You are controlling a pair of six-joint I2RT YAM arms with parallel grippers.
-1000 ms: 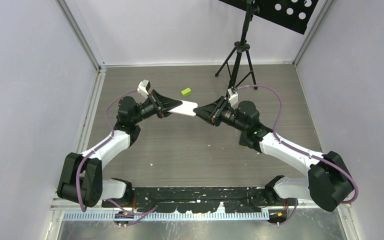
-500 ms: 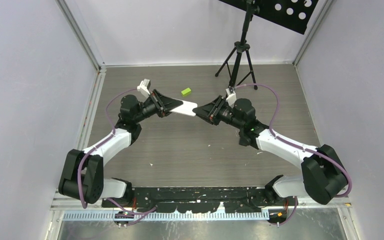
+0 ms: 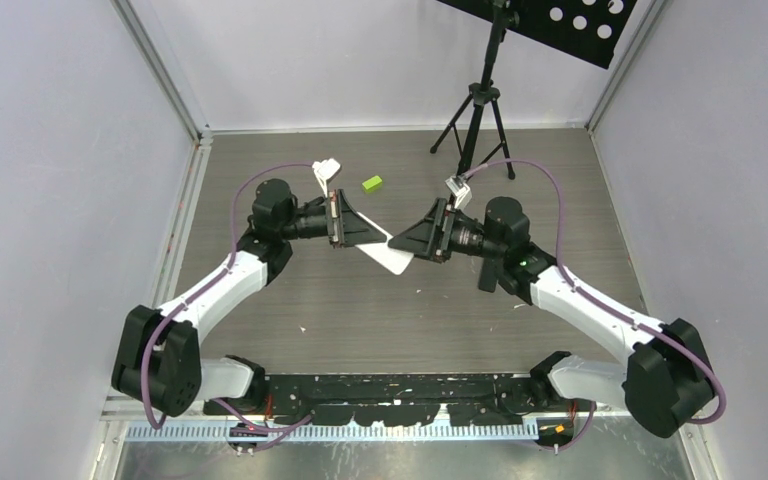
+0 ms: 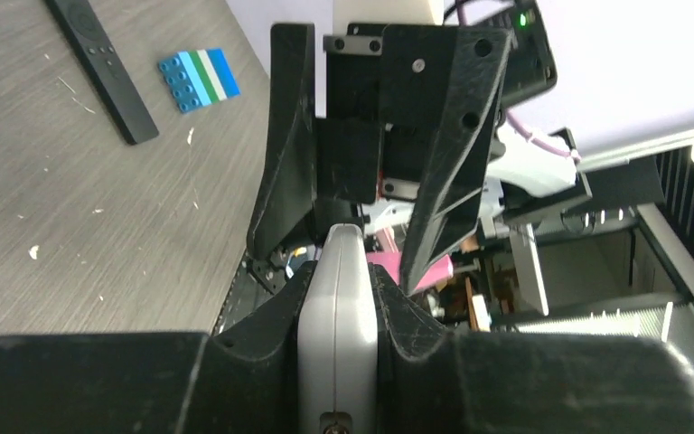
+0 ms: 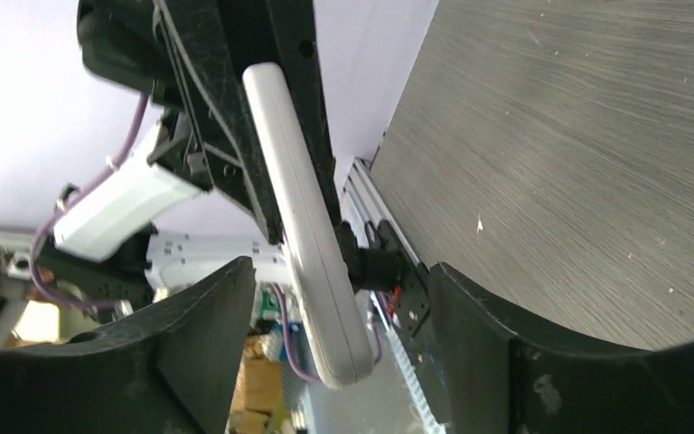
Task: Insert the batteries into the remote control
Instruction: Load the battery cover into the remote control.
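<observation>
- The white remote control [image 3: 384, 255] is off the table [image 3: 380, 320], held in the air between the two arms, with its free end tilted toward the right arm.
- The left gripper [image 4: 338, 271] is clamped narrow on the remote's broad faces around the middle. The left wrist view shows the shell squeezed between both pads.
- The right gripper [image 5: 336, 271] stands wide, one finger on each side of the remote's rounded free end. It seems to touch neither, though the angle is too poor to be sure.
- No batteries are plainly in sight. The small green piece [image 3: 372, 183] on the table beyond the grippers is too small to name.
- The remote looks like a light, stiff plastic shell, smooth and probably slippery, so a grip at one end lets it pivot.
- The best hold, I judge, is across the narrow long edges, clear of the battery cover, whose side I cannot make out here.
- The batteries, being small smooth cylinders, would roll and need pinching across the middle.
</observation>
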